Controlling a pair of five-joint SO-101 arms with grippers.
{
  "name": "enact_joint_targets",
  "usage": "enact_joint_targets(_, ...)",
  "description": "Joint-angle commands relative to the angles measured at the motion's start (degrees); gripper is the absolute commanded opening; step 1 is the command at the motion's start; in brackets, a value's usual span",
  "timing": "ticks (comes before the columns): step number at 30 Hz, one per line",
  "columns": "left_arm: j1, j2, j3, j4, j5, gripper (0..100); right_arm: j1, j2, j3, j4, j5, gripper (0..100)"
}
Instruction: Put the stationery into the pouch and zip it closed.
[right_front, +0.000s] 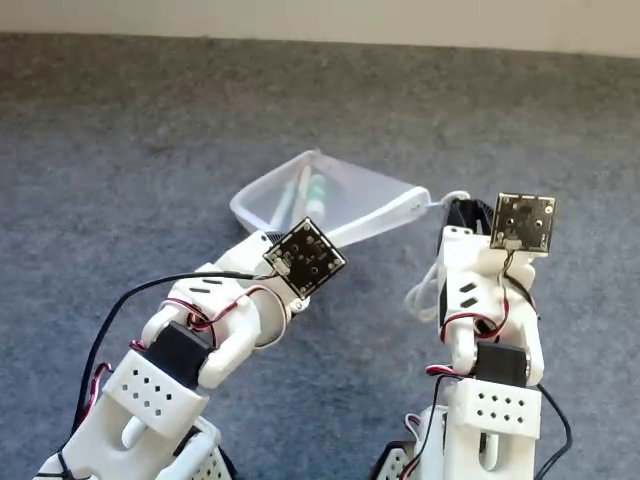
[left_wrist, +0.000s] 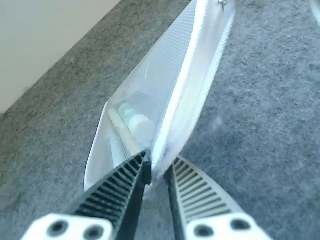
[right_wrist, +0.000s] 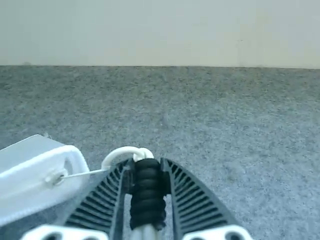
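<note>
The clear mesh pouch (right_front: 345, 200) is held up above the grey carpet with a pen and a green-and-white item (right_front: 313, 193) inside. My left gripper (left_wrist: 159, 167) is shut on the pouch's near edge (left_wrist: 172, 100), and the stationery (left_wrist: 131, 119) shows through the mesh just beyond the fingertips. My right gripper (right_wrist: 147, 165) is shut on the black ribbed zipper pull (right_wrist: 147, 192), which a white cord loop (right_wrist: 125, 151) ties to the slider (right_wrist: 59, 177) at the pouch's end (right_wrist: 35, 167). In the high view the right gripper (right_front: 463, 213) sits just right of that pouch end.
Grey carpet (right_front: 150, 130) covers the table all round the pouch, with a pale wall (right_wrist: 160, 30) behind its far edge. A white cord (right_front: 422, 288) hangs in a loop beside the right arm. Both arm bases stand at the near edge.
</note>
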Motion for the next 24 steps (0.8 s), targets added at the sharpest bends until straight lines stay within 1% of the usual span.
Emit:
enact_joint_targets(1, -6.2, -1.6, -0.2, 2.1, -0.2, 0, 4.9, 0.9, -2.2, -1.7, -0.4, 0.5)
enact_joint_targets(8, -8.7, -1.7, -1.3, 2.2, 0.1, 0, 4.9, 0.9, -2.2, -1.7, -0.4, 0.5)
enact_joint_targets(11, -8.7, -1.7, -1.5, 2.2, 1.8, 0, 4.9, 0.9, -2.2, -1.7, -0.4, 0.5)
enact_joint_targets(18, -10.6, -1.7, -2.0, 2.1, 2.8, 0, 6.1, 0.9, -2.2, -1.7, -0.4, 0.5)
enact_joint_targets(21, -11.2, -1.7, -2.2, 2.1, 5.2, 0, 6.0, 0.9, -2.2, -1.7, -0.4, 0.5)
enact_joint_targets(24, -12.2, -1.7, -2.2, 2.0, 5.4, 0, 6.0, 0.9, -2.2, -1.7, -0.4, 0.5)
